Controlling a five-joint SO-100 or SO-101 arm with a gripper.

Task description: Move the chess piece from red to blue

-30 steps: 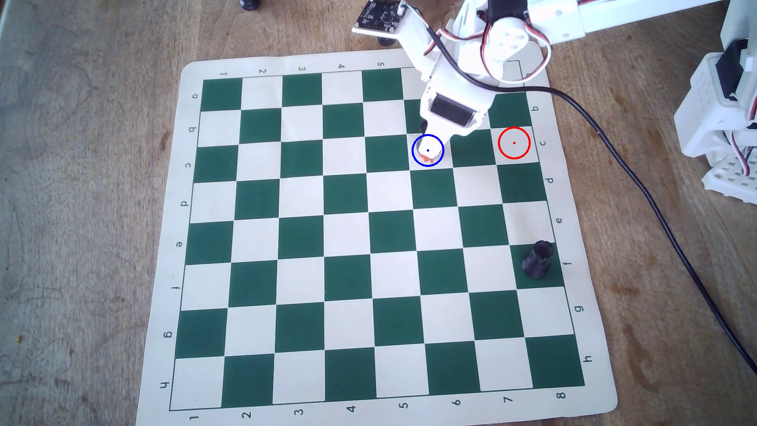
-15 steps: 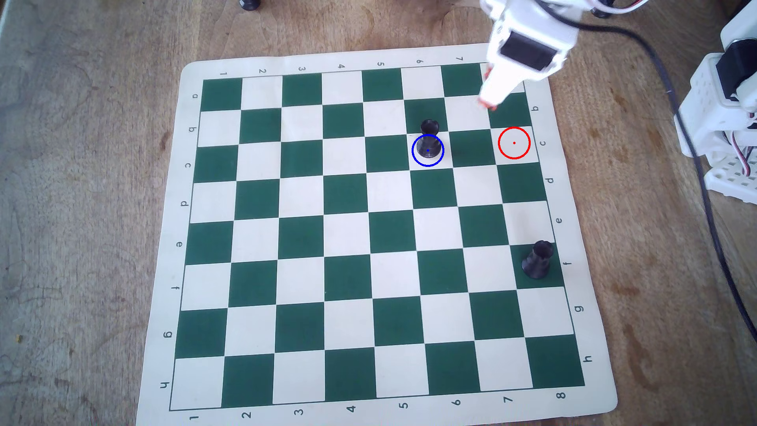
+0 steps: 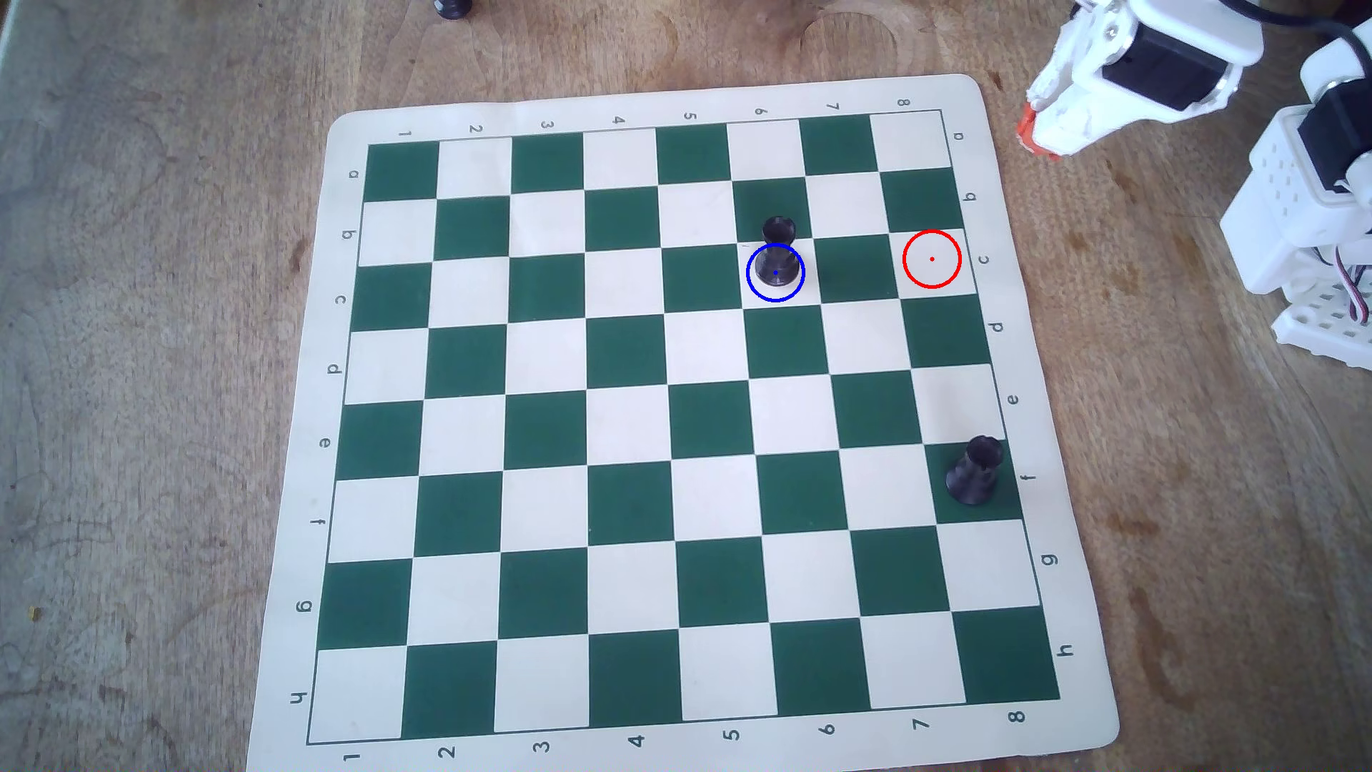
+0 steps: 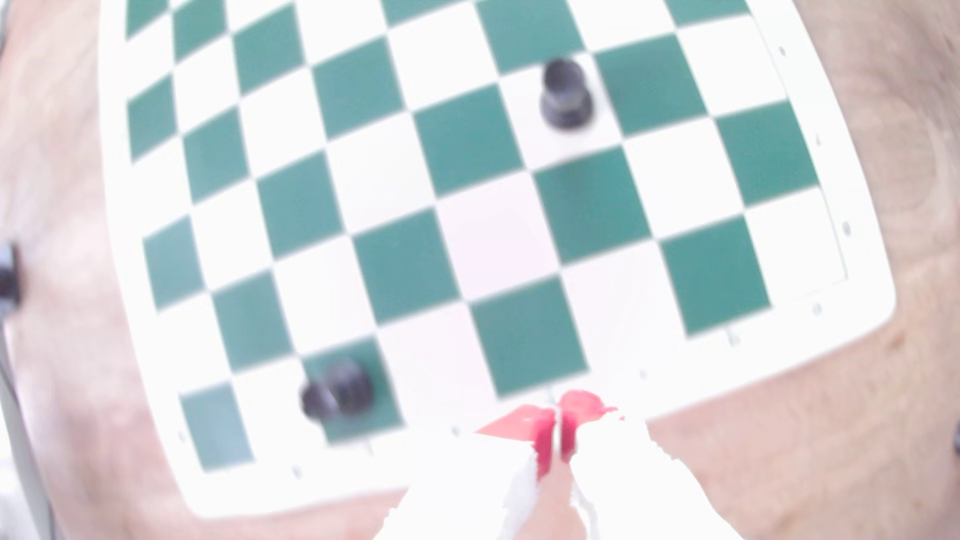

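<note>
The small black chess piece (image 3: pixel 776 256) stands upright with its base inside the blue circle (image 3: pixel 749 283) on a white square; the wrist view shows the chess piece (image 4: pixel 565 96) too, blurred. Two squares to the right in the overhead view, the red circle (image 3: pixel 910 239) is empty. My white gripper (image 3: pixel 1030 137) with red tips hovers off the board beyond its upper right corner, far from the piece. In the wrist view the gripper (image 4: pixel 558 423) has its red tips pressed together with nothing between them.
A stouter black piece (image 3: pixel 974 469) with a notched crown stands on a green square near the chessboard's (image 3: pixel 341 126) right edge. The arm's white base (image 3: pixel 1314 223) fills the right side. Another dark piece (image 3: pixel 453 7) sits on the wooden table at the top edge.
Two seconds ago my gripper was over the blue circle, hiding the piece. It has since let go, risen and swung up and right off the board, leaving the piece standing in the blue circle.
</note>
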